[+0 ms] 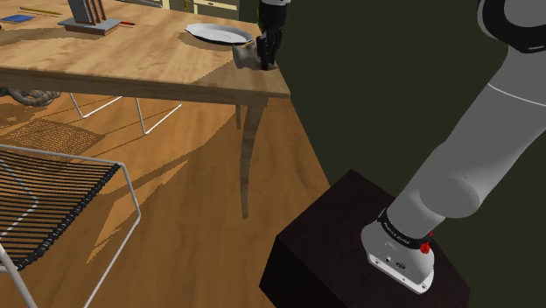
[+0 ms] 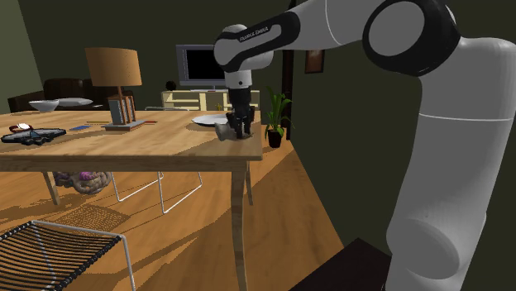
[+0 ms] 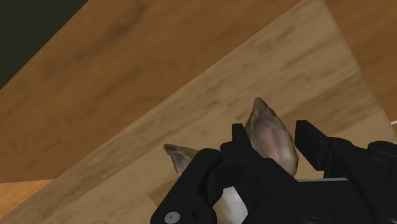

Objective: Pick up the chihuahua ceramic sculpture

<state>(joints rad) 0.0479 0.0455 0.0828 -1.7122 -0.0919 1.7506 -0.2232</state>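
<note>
Wooden table (image 1: 131, 66) corner; arm (image 2: 347, 25) outstretched above, tool (image 2: 241, 131) vertical, clamped on ear of chihuahua sculpture (image 1: 244, 55).

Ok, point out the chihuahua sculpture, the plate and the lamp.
chihuahua sculpture (image 1: 241, 55): shoulder view, on its grey body.
plate (image 1: 217, 34): shoulder view, on its bare middle.
lamp (image 2: 113, 64): second exterior view, on its shade.

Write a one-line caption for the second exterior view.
Black end effector at a small grey dog sculpture near the wooden table's corner, beside a white plate.
</note>
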